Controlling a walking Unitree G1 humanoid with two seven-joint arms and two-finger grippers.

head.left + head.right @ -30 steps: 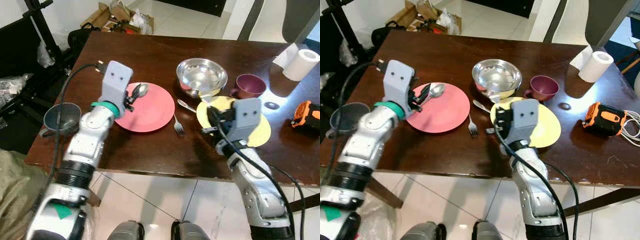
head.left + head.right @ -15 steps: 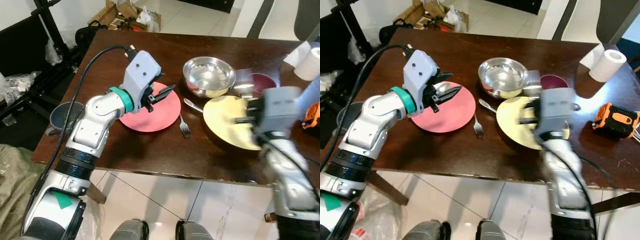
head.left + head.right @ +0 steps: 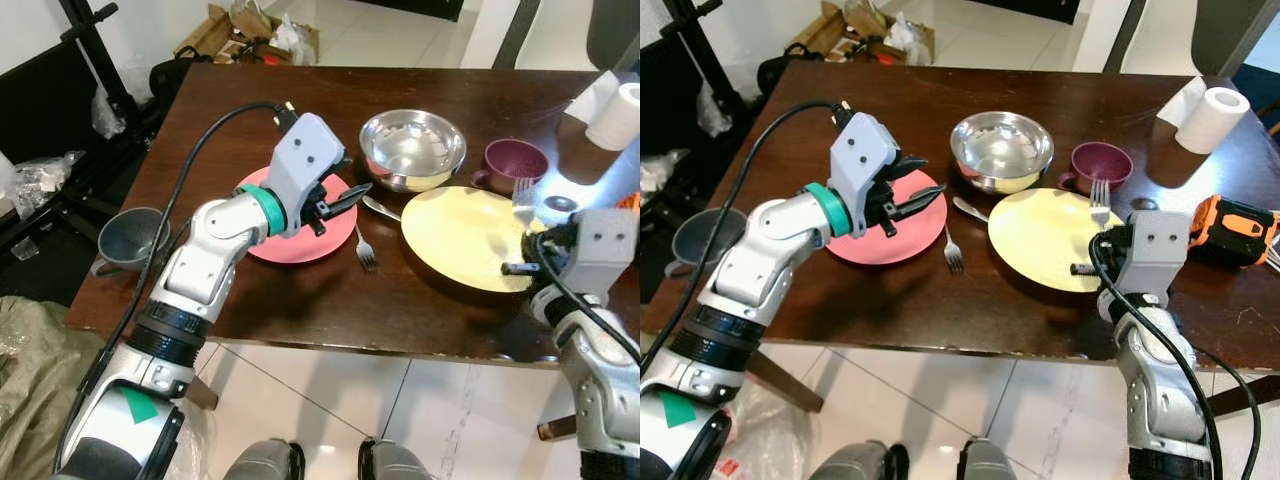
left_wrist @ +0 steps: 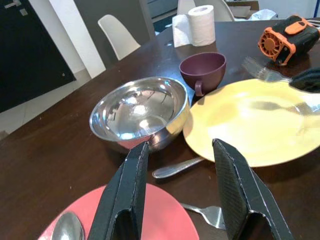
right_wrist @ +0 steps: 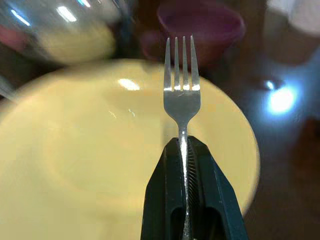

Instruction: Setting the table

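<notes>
fork pinched in right gripper above yellow plate's rim; left gripper spread.

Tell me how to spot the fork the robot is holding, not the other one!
Start at the big yellow plate on the dark table. At the plate's right edge, the right gripper pinches a silver fork by its handle, prongs standing up toward the purple cup. The other fork lies flat on the table between the pink plate and the yellow one.
</notes>
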